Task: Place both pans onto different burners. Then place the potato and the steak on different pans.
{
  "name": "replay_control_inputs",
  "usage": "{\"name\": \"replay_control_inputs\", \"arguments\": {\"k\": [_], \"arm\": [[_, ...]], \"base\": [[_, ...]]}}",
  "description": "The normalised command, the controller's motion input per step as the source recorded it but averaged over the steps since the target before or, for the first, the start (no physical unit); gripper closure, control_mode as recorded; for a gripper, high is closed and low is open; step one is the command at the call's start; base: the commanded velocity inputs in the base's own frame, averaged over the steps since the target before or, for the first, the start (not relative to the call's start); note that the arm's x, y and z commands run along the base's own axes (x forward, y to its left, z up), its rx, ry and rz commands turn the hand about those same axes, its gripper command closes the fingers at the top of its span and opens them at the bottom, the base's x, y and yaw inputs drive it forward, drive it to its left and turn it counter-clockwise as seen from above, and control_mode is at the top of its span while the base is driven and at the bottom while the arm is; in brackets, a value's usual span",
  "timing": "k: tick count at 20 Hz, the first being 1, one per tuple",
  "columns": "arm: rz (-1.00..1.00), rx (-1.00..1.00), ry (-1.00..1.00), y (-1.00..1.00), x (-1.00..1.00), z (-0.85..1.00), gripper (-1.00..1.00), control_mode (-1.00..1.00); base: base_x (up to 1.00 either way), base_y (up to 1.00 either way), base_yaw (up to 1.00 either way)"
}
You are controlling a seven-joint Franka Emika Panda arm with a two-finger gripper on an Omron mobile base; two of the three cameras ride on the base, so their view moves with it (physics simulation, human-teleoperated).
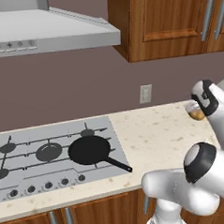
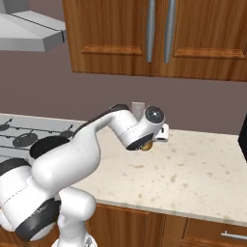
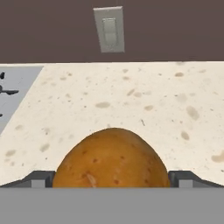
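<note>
The potato (image 3: 112,159), a golden-brown oval, is held over the speckled counter between my gripper's (image 3: 112,181) two fingertips, one on each side of it. The jaws are closed on it. From the left base view the potato (image 1: 197,114) peeks out beside my hand, far right of the cooktop. It also shows under the hand in the right base view, potato (image 2: 147,145). One black pan (image 1: 90,149) sits on the front right burner, handle pointing right towards the counter. The large middle burner (image 1: 49,151) is bare. The steak is out of view.
The grey cooktop (image 1: 24,182) has knobs along its front edge. A wall outlet (image 3: 109,28) is straight ahead of the hand. Range hood (image 1: 48,35) and wooden cabinets (image 1: 174,21) hang above. A dark object (image 2: 243,140) stands at the counter's far right.
</note>
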Motion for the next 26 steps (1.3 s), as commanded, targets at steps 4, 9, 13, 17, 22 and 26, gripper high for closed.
{"name": "replay_control_inputs", "arguments": {"k": [4,9,13,17,22,26], "arm": [[0.0,-0.11,-0.01,0.6,-0.27,0.51,1.0,-1.0],[0.0,-0.06,0.0,0.62,-0.2,0.3,1.0,-1.0],[0.0,-0.03,0.0,0.7,-0.06,0.18,1.0,-1.0],[0.0,-0.04,0.0,0.76,0.0,0.12,1.0,-1.0],[0.0,-0.05,0.0,0.79,0.0,0.07,1.0,-1.0],[0.0,-0.05,0.0,0.8,0.0,0.01,1.0,-1.0]], "base": [[0.0,0.0,0.0],[0.0,0.0,0.0],[0.0,0.0,0.0],[0.0,0.0,0.0],[0.0,0.0,0.0],[0.0,0.0,0.0]]}}
